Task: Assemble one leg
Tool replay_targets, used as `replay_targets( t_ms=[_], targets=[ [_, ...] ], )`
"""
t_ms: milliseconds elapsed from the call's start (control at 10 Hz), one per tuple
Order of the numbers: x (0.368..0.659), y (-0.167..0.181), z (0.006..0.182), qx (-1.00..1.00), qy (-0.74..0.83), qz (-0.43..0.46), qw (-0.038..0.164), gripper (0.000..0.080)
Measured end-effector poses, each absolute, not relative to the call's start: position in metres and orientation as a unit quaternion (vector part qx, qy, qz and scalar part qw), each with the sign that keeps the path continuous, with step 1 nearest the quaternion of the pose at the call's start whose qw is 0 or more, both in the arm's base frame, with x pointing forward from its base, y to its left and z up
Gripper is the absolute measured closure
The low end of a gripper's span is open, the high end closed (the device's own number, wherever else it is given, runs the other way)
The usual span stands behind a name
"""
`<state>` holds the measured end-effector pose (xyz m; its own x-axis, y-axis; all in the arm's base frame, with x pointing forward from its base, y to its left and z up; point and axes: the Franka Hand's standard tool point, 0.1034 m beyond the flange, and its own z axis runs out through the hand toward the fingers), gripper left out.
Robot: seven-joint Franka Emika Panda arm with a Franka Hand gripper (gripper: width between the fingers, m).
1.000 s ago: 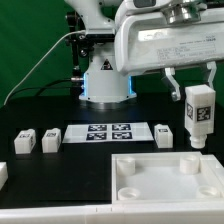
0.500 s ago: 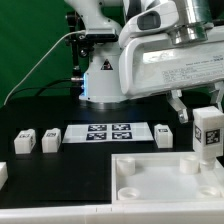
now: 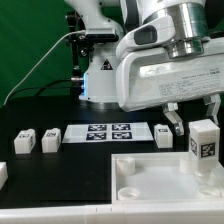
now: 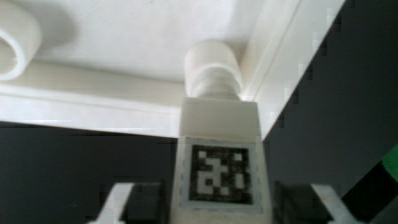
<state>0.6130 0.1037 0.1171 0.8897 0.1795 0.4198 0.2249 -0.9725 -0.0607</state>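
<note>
My gripper (image 3: 197, 126) is shut on a leg (image 3: 203, 146), a small white block with a black-and-white tag, held upright. The leg hangs over the near right corner of the large white tray-like piece (image 3: 150, 182); whether it touches I cannot tell. In the wrist view the leg (image 4: 219, 140) runs between my fingers (image 4: 135, 204), its narrow round end over the tray's corner. A round socket (image 4: 18, 45) shows further along. Three more legs lie on the table: two at the exterior view's left (image 3: 24, 142) (image 3: 50, 140) and one right of the middle (image 3: 164, 134).
The marker board (image 3: 105, 132) lies behind the tray. The robot base (image 3: 103, 80) stands at the back. A white piece (image 3: 3, 172) shows at the exterior view's left edge. A green backdrop closes the back left.
My gripper has carried the leg to the exterior view's right and downward, from above the table behind the tray to over the tray's near right corner.
</note>
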Motion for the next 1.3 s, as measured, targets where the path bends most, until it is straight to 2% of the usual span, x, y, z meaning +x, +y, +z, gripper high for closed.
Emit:
replay_targets(
  t_ms=[700,1300],
  targets=[
    [0.616,0.106,0.116,-0.969,-0.107,-0.214,0.055,0.0511],
    [0.613,0.106,0.096,-0.968,-0.114,-0.218,0.053,0.0511]
  ],
)
